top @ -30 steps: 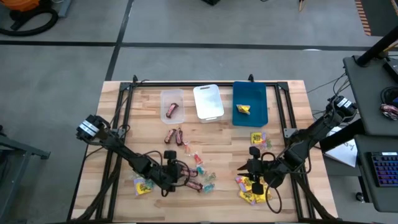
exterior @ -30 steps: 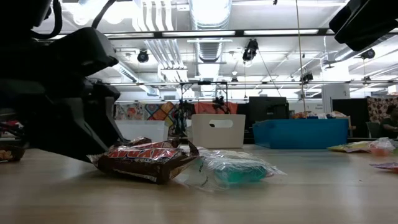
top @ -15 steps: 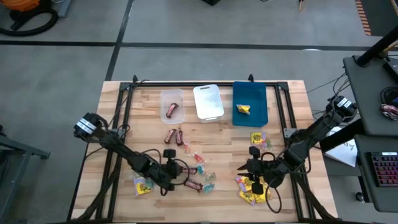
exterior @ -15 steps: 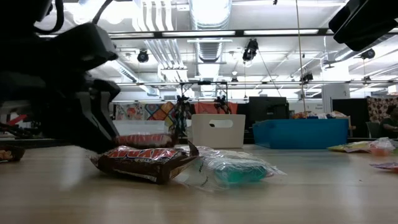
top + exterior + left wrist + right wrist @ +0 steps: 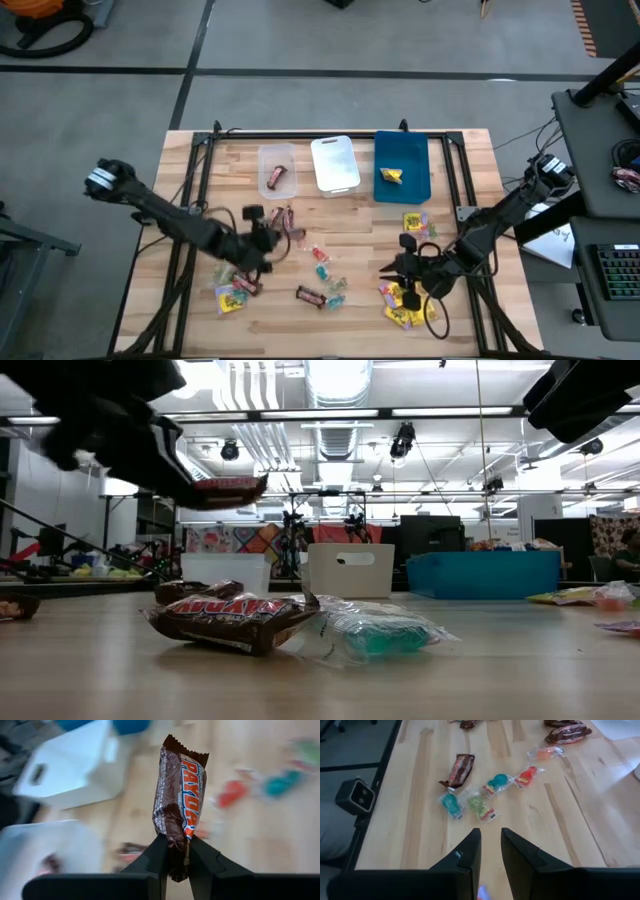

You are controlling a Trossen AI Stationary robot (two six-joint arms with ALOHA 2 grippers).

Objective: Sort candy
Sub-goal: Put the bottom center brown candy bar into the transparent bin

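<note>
Left gripper fingers clamped on glossy crinkled brown bar, lifted above bench; right gripper fingers nearly together.

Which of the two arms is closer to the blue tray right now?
Right. The right pincer sits just below the blue tray, near the yellow packets. The left pincer is farther left, shut on a brown bar.
</note>
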